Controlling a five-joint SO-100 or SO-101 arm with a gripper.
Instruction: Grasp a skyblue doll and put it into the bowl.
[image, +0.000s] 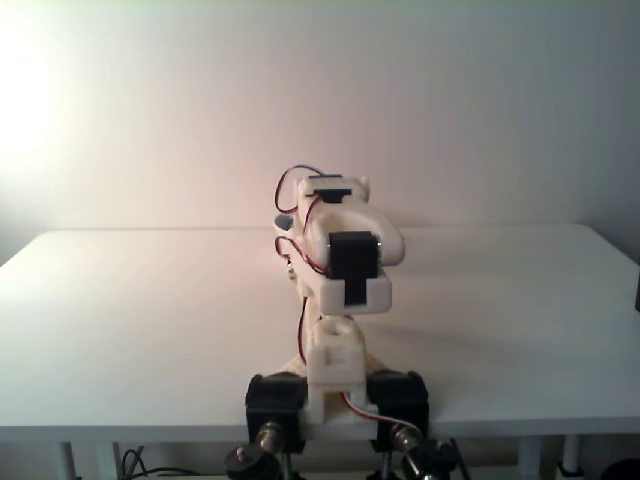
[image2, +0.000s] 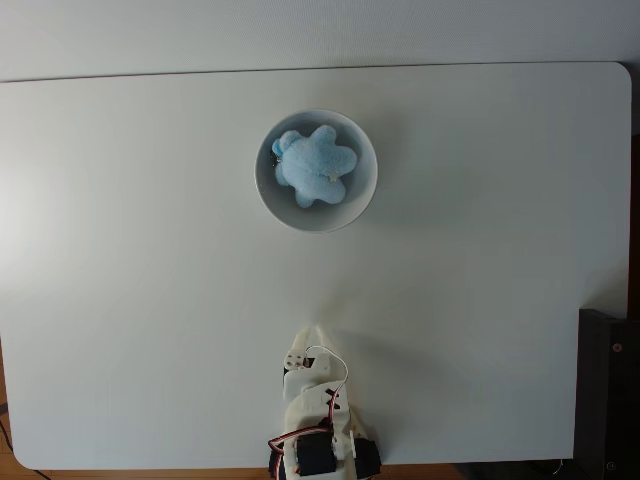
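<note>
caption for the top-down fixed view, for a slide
Skyblue doll lying inside the white bowl, arm folded back at the table's near edge.

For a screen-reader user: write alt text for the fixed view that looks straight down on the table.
A skyblue doll lies inside a round white bowl toward the far side of a white table. The white robot arm sits folded at the near edge, apart from the bowl.
</note>
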